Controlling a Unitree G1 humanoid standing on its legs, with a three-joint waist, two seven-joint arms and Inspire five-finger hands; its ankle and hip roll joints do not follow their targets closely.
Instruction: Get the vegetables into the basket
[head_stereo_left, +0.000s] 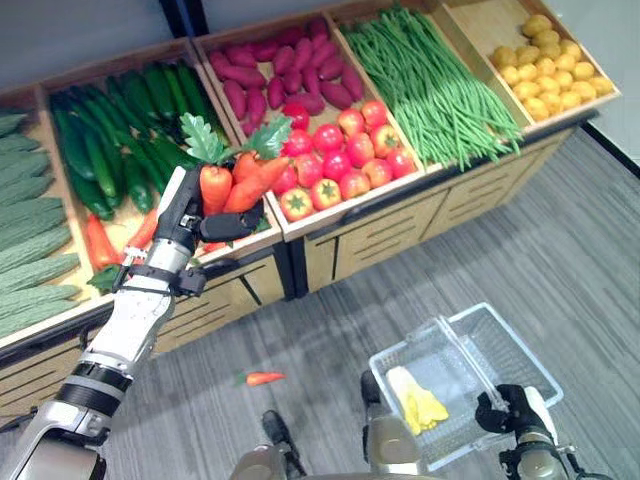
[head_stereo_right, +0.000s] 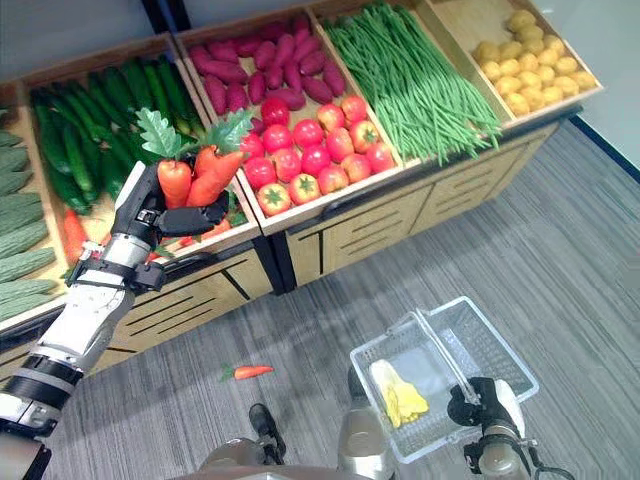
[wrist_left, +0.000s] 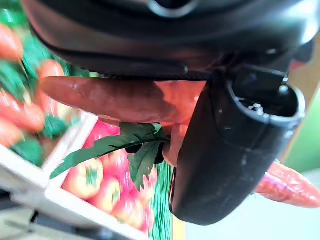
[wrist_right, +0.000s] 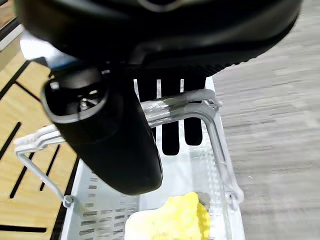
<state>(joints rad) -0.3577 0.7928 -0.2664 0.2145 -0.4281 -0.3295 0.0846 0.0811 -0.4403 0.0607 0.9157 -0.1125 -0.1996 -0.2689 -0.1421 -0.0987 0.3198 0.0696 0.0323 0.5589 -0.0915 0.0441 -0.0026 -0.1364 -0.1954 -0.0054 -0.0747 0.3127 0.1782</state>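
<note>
My left hand (head_stereo_left: 190, 222) is raised above the produce stand's carrot bin, shut on a bunch of orange carrots (head_stereo_left: 235, 185) with green leafy tops (head_stereo_left: 205, 140). In the left wrist view the carrots (wrist_left: 120, 100) lie pressed under the palm with the thumb (wrist_left: 225, 155) curled across them. My right hand (head_stereo_left: 515, 410) holds the handle (wrist_right: 175, 107) of a clear plastic basket (head_stereo_left: 500, 345) low at the lower right. A yellow item (head_stereo_left: 415, 400) lies inside the basket. One carrot (head_stereo_left: 262, 378) lies on the grey floor.
The wooden stand holds cucumbers (head_stereo_left: 120, 130), red tomatoes (head_stereo_left: 340, 150), purple sweet potatoes (head_stereo_left: 280, 70), green beans (head_stereo_left: 430, 90) and yellow potatoes (head_stereo_left: 545, 65). More carrots (head_stereo_left: 100, 245) lie in the bin under my left hand. Grey floor (head_stereo_left: 560, 250) stretches between stand and basket.
</note>
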